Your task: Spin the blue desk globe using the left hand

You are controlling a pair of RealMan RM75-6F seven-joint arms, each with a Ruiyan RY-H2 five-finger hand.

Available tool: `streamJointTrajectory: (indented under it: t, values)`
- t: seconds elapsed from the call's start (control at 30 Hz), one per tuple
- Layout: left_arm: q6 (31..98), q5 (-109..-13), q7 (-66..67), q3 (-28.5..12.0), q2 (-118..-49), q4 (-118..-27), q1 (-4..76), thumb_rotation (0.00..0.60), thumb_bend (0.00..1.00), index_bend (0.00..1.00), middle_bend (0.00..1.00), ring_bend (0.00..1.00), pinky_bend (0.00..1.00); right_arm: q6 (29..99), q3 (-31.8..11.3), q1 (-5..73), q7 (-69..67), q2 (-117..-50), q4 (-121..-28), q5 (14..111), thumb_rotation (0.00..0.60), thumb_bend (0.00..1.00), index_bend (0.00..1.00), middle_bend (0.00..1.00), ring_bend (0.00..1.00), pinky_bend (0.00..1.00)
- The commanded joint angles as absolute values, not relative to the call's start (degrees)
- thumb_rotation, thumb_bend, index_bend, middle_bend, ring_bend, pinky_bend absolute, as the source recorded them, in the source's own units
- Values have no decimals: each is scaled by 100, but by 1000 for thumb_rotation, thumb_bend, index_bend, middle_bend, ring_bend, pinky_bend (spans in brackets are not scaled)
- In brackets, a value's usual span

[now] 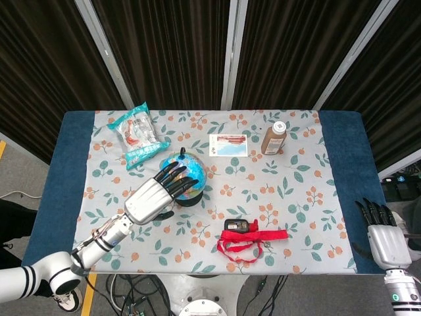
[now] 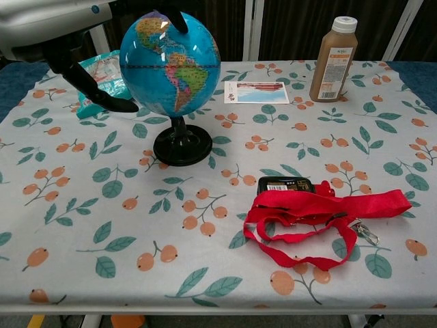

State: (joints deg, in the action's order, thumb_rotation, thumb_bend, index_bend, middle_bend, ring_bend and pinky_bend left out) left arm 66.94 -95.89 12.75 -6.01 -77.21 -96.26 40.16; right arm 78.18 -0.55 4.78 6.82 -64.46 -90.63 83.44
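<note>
Reaching over blue desk globe (image 1: 189,172), left hand (image 1: 156,195) unclenched, fingertips (image 2: 179,20) touching top; right hand (image 1: 385,240) released at table edge.

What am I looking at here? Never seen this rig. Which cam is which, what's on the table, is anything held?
Two robot arms with humanlike hands at a table. The head view looks down from above; the chest view looks across the tabletop. The left robot hand reaches over the blue desk globe on its black stand, fingers spread on top, not gripping it. The right robot hand idles at the table's edge, holding nothing. On the floral tablecloth: a teal snack packet, a small printed card, a brown drink bottle, and a red lanyard with a black device.
</note>
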Motion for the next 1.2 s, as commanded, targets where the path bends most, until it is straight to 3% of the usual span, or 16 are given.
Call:
streamJointTrajectory:
  t: [0.03,0.4,0.9,1.2]
  values:
    - [6735,-9553,1326,-586,-7664,-9670,3968,600,144,86,172,0,0,7812,-53,482,700,-6447,-9070,8346,600,111,0,0,0,0]
    - [6975,-9323,1613,-447,-7341,-9854,3596,600,144,86,191,0,0,7807,-55,495,775,-6447,-9128,8348,600,111,0,0,0,0]
    - [8399,-8630,1154,-71,-6772,-9515,2028,600,144,86,200,0,0,7842,-61,494,812,-6407,-9226,8375,600,111,0,0,0,0]
    - [8876,-8411,623,328,-6564,-8959,1098,600,143,142,78,0,0,7880,-70,522,992,-6409,-9387,8439,600,110,0,0,0,0]
